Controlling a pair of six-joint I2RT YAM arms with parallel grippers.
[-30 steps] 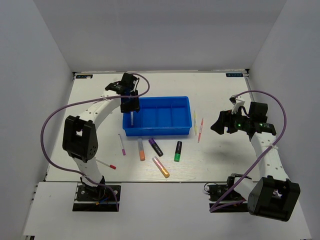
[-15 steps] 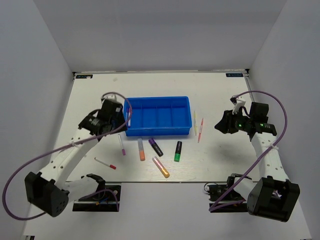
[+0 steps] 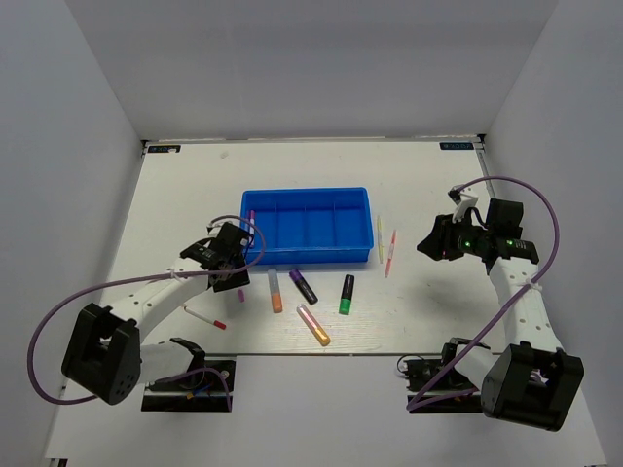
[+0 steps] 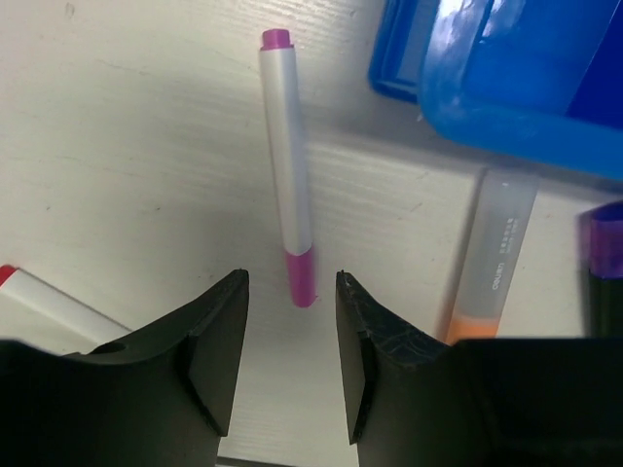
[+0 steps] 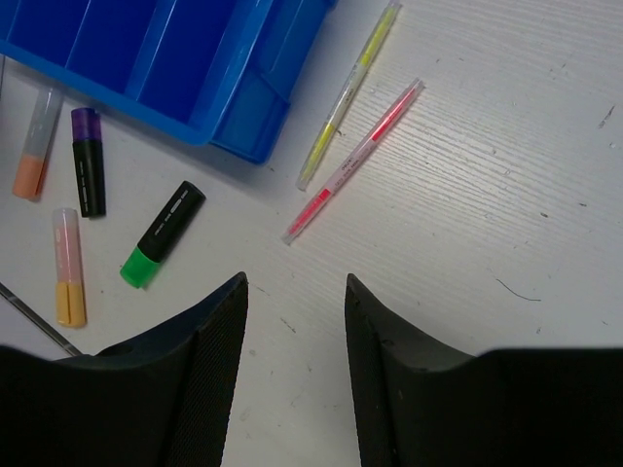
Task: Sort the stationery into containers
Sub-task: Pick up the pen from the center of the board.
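The blue tray [image 3: 336, 255] sits mid-table; a purple-tipped pen [image 3: 251, 218] lies in its left compartment. My left gripper [image 3: 234, 269] is open and low over the table, its jaws either side of the near end of a white pen with magenta ends [image 4: 287, 175], not touching it. The orange highlighter [image 4: 496, 263] and white pen with red cap [image 4: 39, 297] lie beside it. My right gripper [image 3: 428, 243] is open and empty, above the table right of the yellow pen [image 5: 348, 92] and pink pen [image 5: 355, 161].
In front of the tray lie the purple/black highlighter [image 3: 303, 286], green/black highlighter [image 3: 347, 294] and pink/orange highlighter [image 3: 313, 326]. White walls enclose the table on three sides.
My left arm swung from above the tray's left end down to the table in front of it. The pen it held now lies in the tray. The right arm barely moved.
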